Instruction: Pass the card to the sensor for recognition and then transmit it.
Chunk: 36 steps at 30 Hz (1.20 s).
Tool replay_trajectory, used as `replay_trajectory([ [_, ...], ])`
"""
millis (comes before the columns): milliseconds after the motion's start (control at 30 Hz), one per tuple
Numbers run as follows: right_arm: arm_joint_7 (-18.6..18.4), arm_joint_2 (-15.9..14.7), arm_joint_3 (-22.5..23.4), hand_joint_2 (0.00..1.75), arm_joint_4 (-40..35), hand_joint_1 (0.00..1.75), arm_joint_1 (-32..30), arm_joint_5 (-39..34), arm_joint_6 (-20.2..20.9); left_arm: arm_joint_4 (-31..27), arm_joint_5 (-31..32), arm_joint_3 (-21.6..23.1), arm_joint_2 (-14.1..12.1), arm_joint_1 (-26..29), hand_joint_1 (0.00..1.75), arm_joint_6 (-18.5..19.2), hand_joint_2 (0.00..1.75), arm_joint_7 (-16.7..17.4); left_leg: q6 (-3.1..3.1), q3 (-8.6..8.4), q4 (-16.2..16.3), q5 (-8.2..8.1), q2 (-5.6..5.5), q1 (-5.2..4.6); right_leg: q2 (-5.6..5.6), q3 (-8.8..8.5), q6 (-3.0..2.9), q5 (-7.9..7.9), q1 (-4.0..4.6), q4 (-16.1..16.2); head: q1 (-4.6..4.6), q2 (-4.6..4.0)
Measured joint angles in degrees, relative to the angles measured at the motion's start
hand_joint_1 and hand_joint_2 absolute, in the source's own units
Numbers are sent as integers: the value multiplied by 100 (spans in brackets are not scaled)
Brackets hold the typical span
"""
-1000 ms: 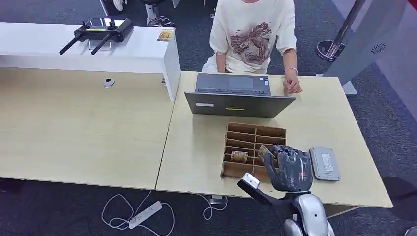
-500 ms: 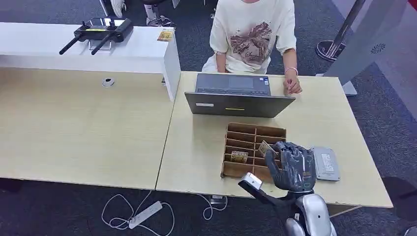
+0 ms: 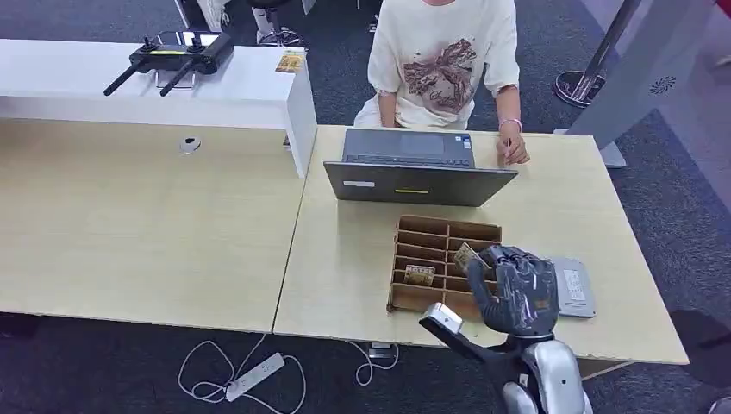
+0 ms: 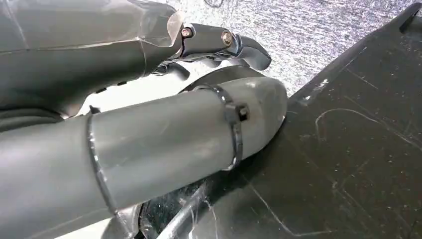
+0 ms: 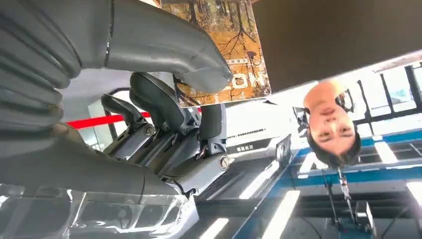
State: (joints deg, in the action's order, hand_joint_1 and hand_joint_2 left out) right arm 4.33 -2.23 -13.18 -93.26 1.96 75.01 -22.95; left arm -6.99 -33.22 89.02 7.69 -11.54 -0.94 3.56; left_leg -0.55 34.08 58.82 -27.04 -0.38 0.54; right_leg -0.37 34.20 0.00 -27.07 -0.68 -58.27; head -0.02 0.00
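Your right hand [image 3: 515,289] is raised over the table [image 3: 345,250], between the cardboard organizer [image 3: 444,259] and the grey sensor [image 3: 571,287]. It pinches the card [image 3: 467,257] between thumb and fingers, above the organizer's right side. Left hand [image 4: 124,59]: grasp state unclear.

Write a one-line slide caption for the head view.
Right hand holds a card above the wooden divider tray, beside the grey sensor, facing a seated person.

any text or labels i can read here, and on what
None reads whole.
Card held in the right hand: pale letters, upside down and partly hidden, unreadable.
Grey sensor: white label, print too small.
Laptop: white sticker and yellow strip, no legible text.
Person's shirt: a picture, no words.
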Motion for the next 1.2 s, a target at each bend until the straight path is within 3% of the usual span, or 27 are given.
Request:
replay_trajectory([
  [267,96,0,-52,175,-62,175,182,29,-9,0,-59,0,0,1,0,-2,0,2,0,1,0,0,0,0,0,-1,0,0,0,-1,0,0],
  [700,116,-116,-336,175,255,175,1124,15,-13,0,-142,0,0,6,0,-31,0,0,0,0,0,1,-1,0,-1,-1,-1,1,0,-1,2,0],
  [1000,114,-173,-365,175,435,175,1415,15,-15,0,-157,0,0,8,0,-46,0,0,0,1,0,1,0,0,1,0,0,1,0,-2,0,0],
  [1200,105,-273,-365,175,659,175,2010,11,131,0,-157,0,9,12,0,-85,0,0,1,0,0,3,0,0,1,-2,-1,3,0,-2,2,0],
])
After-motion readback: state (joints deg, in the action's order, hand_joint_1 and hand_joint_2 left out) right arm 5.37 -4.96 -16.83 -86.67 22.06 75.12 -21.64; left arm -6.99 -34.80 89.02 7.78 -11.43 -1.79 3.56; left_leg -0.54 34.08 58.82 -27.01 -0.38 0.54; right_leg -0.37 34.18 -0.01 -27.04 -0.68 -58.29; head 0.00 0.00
